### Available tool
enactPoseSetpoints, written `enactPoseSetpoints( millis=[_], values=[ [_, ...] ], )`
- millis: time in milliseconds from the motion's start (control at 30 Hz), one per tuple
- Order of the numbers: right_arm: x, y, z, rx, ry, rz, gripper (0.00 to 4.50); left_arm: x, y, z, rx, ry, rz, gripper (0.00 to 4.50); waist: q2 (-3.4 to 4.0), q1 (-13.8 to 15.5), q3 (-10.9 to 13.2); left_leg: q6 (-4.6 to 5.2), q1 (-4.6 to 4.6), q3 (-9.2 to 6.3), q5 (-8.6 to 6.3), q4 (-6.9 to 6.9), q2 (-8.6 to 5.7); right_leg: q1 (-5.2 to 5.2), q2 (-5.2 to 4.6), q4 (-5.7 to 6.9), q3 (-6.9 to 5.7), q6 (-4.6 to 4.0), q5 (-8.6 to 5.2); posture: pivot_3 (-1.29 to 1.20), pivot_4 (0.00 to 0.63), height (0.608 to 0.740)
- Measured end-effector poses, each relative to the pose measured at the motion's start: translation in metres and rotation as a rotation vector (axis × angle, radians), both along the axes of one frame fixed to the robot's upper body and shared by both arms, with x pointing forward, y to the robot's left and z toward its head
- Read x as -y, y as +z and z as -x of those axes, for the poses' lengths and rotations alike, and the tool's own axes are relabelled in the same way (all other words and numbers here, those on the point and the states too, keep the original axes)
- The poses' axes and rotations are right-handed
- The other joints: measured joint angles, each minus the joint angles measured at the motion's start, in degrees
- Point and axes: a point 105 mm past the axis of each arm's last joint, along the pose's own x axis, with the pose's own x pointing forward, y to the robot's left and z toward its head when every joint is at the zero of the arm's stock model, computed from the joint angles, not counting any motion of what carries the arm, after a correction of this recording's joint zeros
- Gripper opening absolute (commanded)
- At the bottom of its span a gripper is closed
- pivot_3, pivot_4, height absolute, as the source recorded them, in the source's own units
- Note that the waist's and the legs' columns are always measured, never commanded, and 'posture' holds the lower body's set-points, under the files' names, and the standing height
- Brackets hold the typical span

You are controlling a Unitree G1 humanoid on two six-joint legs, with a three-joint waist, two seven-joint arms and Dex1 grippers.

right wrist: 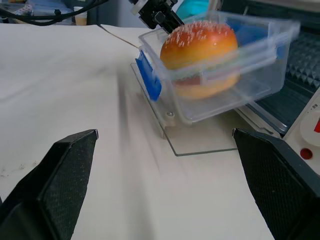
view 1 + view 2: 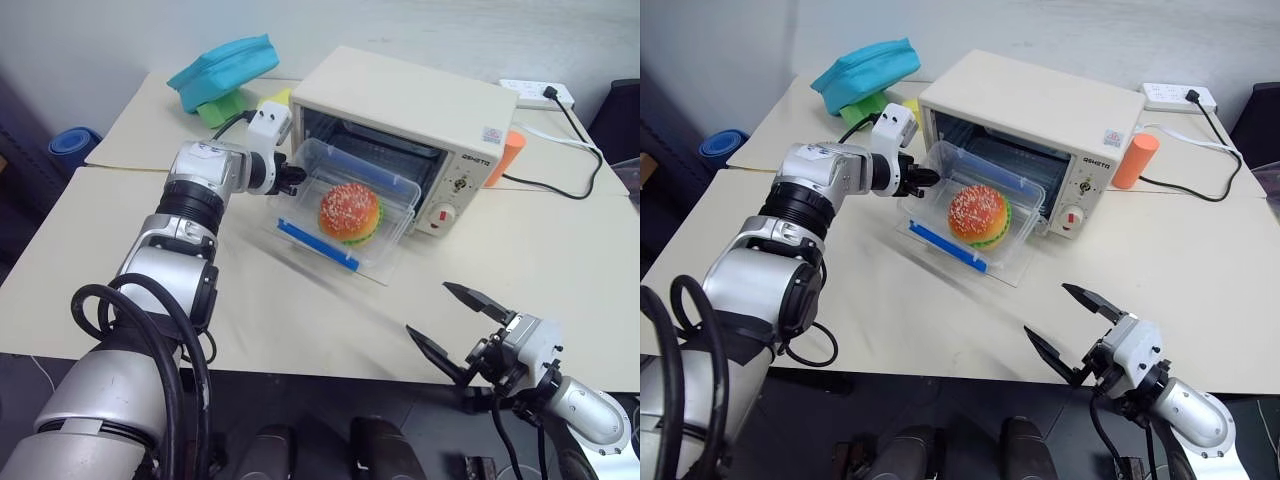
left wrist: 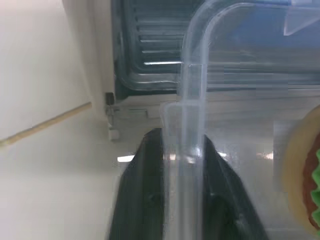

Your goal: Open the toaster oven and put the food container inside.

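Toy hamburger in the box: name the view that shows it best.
The right wrist view: the hamburger appears large and side-on inside the food container. Both eye views show it smaller, from above, by the toaster oven. The left wrist view catches just its edge.

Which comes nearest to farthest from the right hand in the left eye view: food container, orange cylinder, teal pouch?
From the right hand:
1. Food container, on the open oven door.
2. Orange cylinder, on the oven's right side.
3. Teal pouch, far-left back corner.

left hand (image 2: pixel 296 180) pinched (right hand (image 2: pixel 459 323) agape)
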Motion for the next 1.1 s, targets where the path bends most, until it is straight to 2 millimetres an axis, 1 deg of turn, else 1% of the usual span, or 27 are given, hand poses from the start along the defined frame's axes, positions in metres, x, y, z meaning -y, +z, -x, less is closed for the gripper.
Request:
enactPoseSetpoints(
  millis=[200,300,333,400,433,467,500,533,567,600,633,667,733,767,833,867,900,933,967,1033,1100],
  values=[
    [-0.002,-0.001,0.0,0.004,-0.011,-0.004,4.5,0.002,0.003,0.0,-0.017,-0.002,0.053,3.57,-0.01,-0.04,0.0,0.01,0.0,0.0,0.0,0.0,0.0,-0.01,0.01,0.02,-0.01,0.0,0.0,0.0,0.15,0.74],
    [-0.003,0.0,-0.001,0.009,-0.009,-0.005,4.5,-0.007,0.011,0.003,-0.024,-0.017,0.126,3.57,-0.01,-0.33,0.01,0.01,0.0,0.02,0.0,-0.01,0.03,-0.02,0.02,0.06,0.01,0.0,0.0,0.0,0.15,0.74],
    [-0.003,0.001,-0.003,0.009,-0.012,-0.007,4.5,-0.014,0.016,0.003,-0.015,-0.023,0.146,3.57,-0.01,-0.51,0.01,0.01,0.0,0.02,0.0,-0.01,0.06,-0.03,0.03,0.1,0.01,0.0,0.0,0.0,0.15,0.74],
    [-0.003,0.004,-0.008,0.0,-0.03,-0.022,4.5,-0.034,0.03,0.007,0.056,-0.06,0.175,3.57,0.01,-1.05,0.01,-0.01,0.03,0.04,0.0,-0.03,0.09,-0.04,0.01,0.3,0.05,0.0,0.0,0.0,0.15,0.74],
    [-0.004,0.009,-0.013,-0.002,-0.044,-0.037,4.5,-0.05,0.038,0.012,0.11,-0.094,0.188,3.57,0.04,-1.64,0.03,-0.05,0.06,0.1,0.01,-0.05,0.13,-0.06,0.0,0.34,0.13,-0.01,0.0,0.0,0.15,0.74],
    [-0.005,0.014,-0.016,-0.004,-0.049,-0.045,4.5,-0.062,0.04,0.017,0.141,-0.121,0.188,3.57,0.04,-1.75,0.03,-0.08,0.07,0.1,0.01,-0.06,0.16,-0.07,0.01,0.36,0.12,-0.03,-0.01,0.0,0.15,0.74],
    [-0.008,0.017,-0.019,-0.01,-0.039,-0.039,4.31,-0.073,0.04,0.024,0.174,-0.161,0.184,3.18,0.05,-1.81,0.03,-0.11,0.13,0.11,0.0,-0.07,0.17,-0.07,0.02,0.35,0.12,-0.05,-0.02,0.0,0.15,0.74],
    [-0.011,0.019,-0.022,-0.02,-0.024,-0.023,4.1,-0.083,0.037,0.032,0.203,-0.209,0.175,2.98,0.05,-1.8,0.02,-0.11,0.14,0.11,0.0,-0.07,0.18,-0.06,0.01,0.35,0.13,-0.06,-0.03,0.0,0.15,0.74],
    [-0.014,0.018,-0.025,-0.038,-0.013,0.002,3.87,-0.092,0.026,0.043,0.217,-0.273,0.165,2.69,0.06,-1.65,0.02,-0.11,0.11,0.07,0.0,-0.05,0.18,-0.06,-0.01,0.34,0.14,-0.07,-0.03,0.0,0.15,0.74],
    [-0.015,0.016,-0.027,-0.05,-0.009,0.016,3.55,-0.095,0.018,0.05,0.221,-0.323,0.157,2.36,0.06,-1.5,0.02,-0.1,0.09,0.07,-0.01,-0.02,0.18,-0.05,0.0,0.29,0.15,-0.08,-0.04,0.0,0.15,0.74],
    [-0.021,0.015,-0.033,-0.069,0.002,0.032,3.16,-0.1,0.002,0.065,0.214,-0.408,0.151,2.03,0.06,-1.4,0.02,-0.08,0.05,0.02,-0.02,0.04,0.17,-0.03,-0.04,0.26,0.3,-0.08,-0.04,0.0,0.15,0.74],
    [-0.025,0.015,-0.036,-0.078,0.008,0.039,2.9,-0.101,-0.009,0.074,0.199,-0.461,0.153,1.78,0.05,-1.16,0.02,-0.05,-0.01,-0.07,-0.02,0.1,0.13,-0.03,-0.1,0.2,0.41,-0.09,-0.04,0.0,0.15,0.74],
    [-0.033,0.015,-0.042,-0.089,0.024,0.055,2.26,-0.1,-0.022,0.085,0.188,-0.516,0.17,1.22,0.04,-0.53,0.03,-0.01,-0.11,-0.23,-0.03,0.21,0.09,0.0,-0.12,0.03,0.34,-0.1,-0.04,0.0,0.15,0.74],
    [-0.039,0.015,-0.047,-0.087,0.039,0.072,1.88,-0.098,-0.026,0.088,0.202,-0.529,0.193,0.88,0.04,-0.15,0.03,0.03,-0.15,-0.28,-0.04,0.26,0.06,0.01,-0.15,0.03,0.32,-0.1,-0.03,0.0,0.15,0.74],
    [-0.055,0.01,-0.058,-0.078,0.073,0.124,1.19,-0.092,-0.034,0.091,0.251,-0.556,0.173,0.25,0.03,0.15,0.02,0.09,-0.15,-0.3,-0.04,0.28,-0.01,0.04,-0.18,0.03,0.29,-0.09,-0.03,0.0,0.15,0.74],
    [-0.063,0.007,-0.064,-0.085,0.086,0.141,0.87,-0.088,-0.041,0.092,0.265,-0.573,0.152,0.01,0.03,0.17,0.02,0.1,-0.14,-0.31,-0.04,0.26,-0.04,0.04,-0.2,0.04,0.28,-0.09,-0.03,0.0,0.15,0.74],
    [-0.067,0.003,-0.069,-0.095,0.084,0.138,0.48,-0.084,-0.048,0.092,0.267,-0.58,0.147,0.0,0.03,0.17,0.01,0.11,-0.14,-0.32,-0.04,0.24,-0.05,0.03,-0.19,0.04,0.27,-0.09,-0.03,0.0,0.15,0.74],
    [-0.072,0.0,-0.075,-0.109,0.075,0.13,0.18,-0.075,-0.055,0.091,0.27,-0.577,0.168,0.0,0.03,0.17,0.01,0.11,-0.16,-0.33,-0.04,0.23,-0.07,0.02,-0.17,0.07,0.26,-0.09,-0.03,0.0,0.15,0.74],
    [-0.076,-0.003,-0.079,-0.115,0.07,0.128,0.04,-0.068,-0.059,0.089,0.271,-0.574,0.187,0.0,0.03,0.16,0.02,0.13,-0.18,-0.32,-0.04,0.24,-0.08,-0.01,-0.18,0.13,0.24,-0.09,-0.03,0.0,0.15,0.74],
    [-0.08,-0.008,-0.088,-0.117,0.057,0.148,0.04,-0.048,-0.065,0.085,0.288,-0.568,0.227,0.0,0.02,0.02,0.01,0.18,-0.24,-0.31,-0.05,0.27,-0.13,-0.04,-0.16,0.35,0.17,-0.06,-0.01,0.0,0.15,0.74],
    [-0.08,-0.012,-0.096,-0.107,0.029,0.18,0.04,-0.039,-0.067,0.081,0.307,-0.55,0.233,0.0,0.02,-0.22,0.01,0.22,-0.23,-0.22,-0.07,0.26,-0.14,-0.07,-0.13,0.37,-0.01,-0.05,-0.01,0.0,0.15,0.74]
  ],
)
